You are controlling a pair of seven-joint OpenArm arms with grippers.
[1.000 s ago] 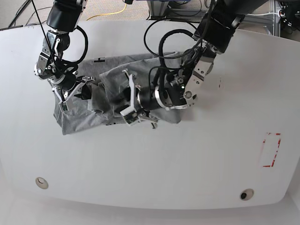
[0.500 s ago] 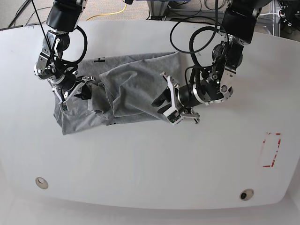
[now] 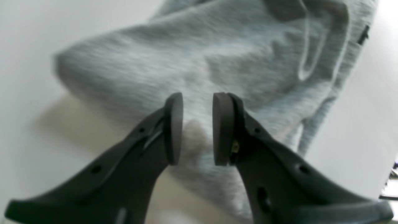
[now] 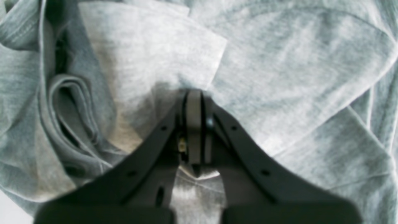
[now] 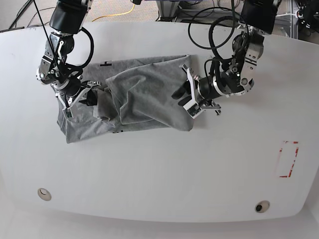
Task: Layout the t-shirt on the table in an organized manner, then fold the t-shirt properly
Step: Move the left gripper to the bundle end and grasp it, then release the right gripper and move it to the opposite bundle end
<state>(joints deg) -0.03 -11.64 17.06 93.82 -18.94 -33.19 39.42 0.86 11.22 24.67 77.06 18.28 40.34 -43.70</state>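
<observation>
Looking across the table [image 5: 159, 169], I see the t-shirt [image 5: 134, 94] bunched in a crumpled heap on the far half, well apart from the red tape rectangle [image 5: 288, 159] near one side edge and from the two grommets [image 5: 44, 193] along the near edge. A yellow cable [image 5: 119, 12] and dark cables lie on the floor beyond the far edge. My right gripper [image 4: 194, 102] is clamped on a fold of the t-shirt at one end of the heap; its wrist view shows the pads pressed together with grey cloth pinched between them and folds crowding both sides. My left gripper [image 3: 197, 127] sits at the opposite end of the heap, its jaws slightly parted with a narrow gap, nothing between the fingertips [image 3: 174, 127], and the t-shirt's edge lying just beyond and below them. In the base view this gripper [image 5: 192, 99] and its arm cover part of the cloth there. I see no containers.
</observation>
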